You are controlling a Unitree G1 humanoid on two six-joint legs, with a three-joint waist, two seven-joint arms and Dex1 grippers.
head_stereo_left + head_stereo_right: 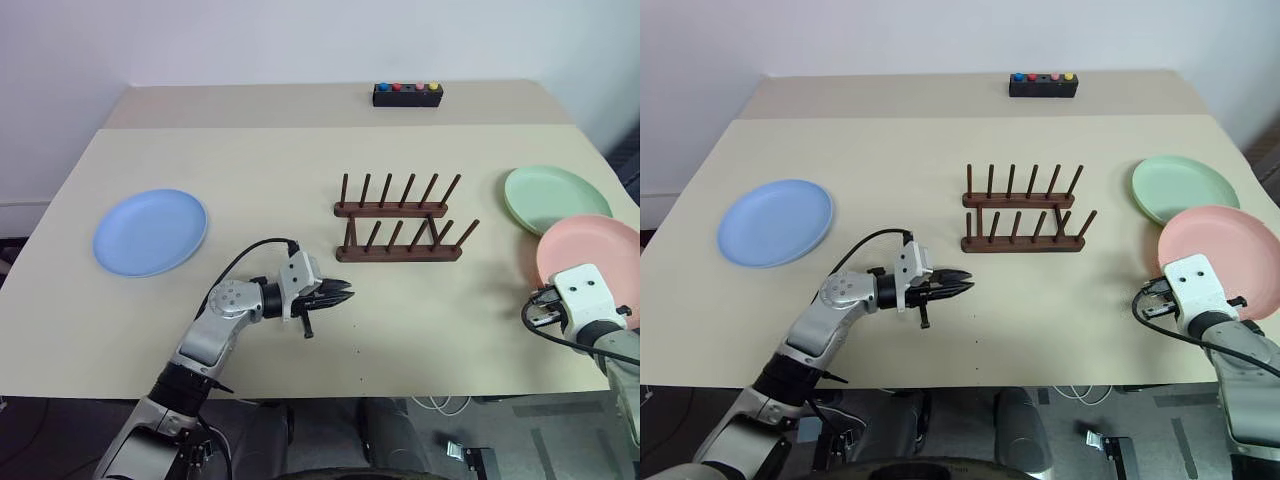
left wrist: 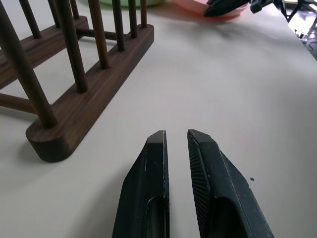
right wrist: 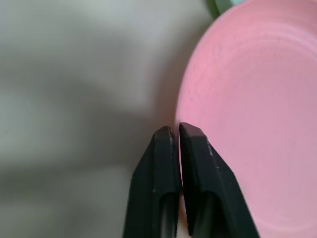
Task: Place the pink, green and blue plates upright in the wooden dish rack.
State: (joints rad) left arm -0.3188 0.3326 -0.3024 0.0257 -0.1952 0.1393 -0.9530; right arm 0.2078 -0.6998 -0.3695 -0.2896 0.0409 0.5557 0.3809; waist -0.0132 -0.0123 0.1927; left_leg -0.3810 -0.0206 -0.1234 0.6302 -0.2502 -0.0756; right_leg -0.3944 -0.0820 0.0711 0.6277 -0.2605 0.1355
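The wooden dish rack point(image 1: 400, 225) stands mid-table with nothing between its pegs. The blue plate point(image 1: 150, 232) lies flat at the far left. At the right, the green plate point(image 1: 555, 197) lies flat, and the pink plate point(image 1: 595, 250) overlaps its near edge. My right gripper point(image 3: 176, 130) is shut on the pink plate's near-left rim, one finger over the plate's top face. My left gripper point(image 1: 345, 293) hovers low in front of the rack's left end, pointing right. Its fingers point(image 2: 156, 163) stand nearly together with nothing between them.
A black box with coloured buttons point(image 1: 408, 94) sits at the far edge behind the rack. The table's right edge point(image 1: 625, 190) runs close by the green and pink plates. Bare tabletop lies between the blue plate and the rack.
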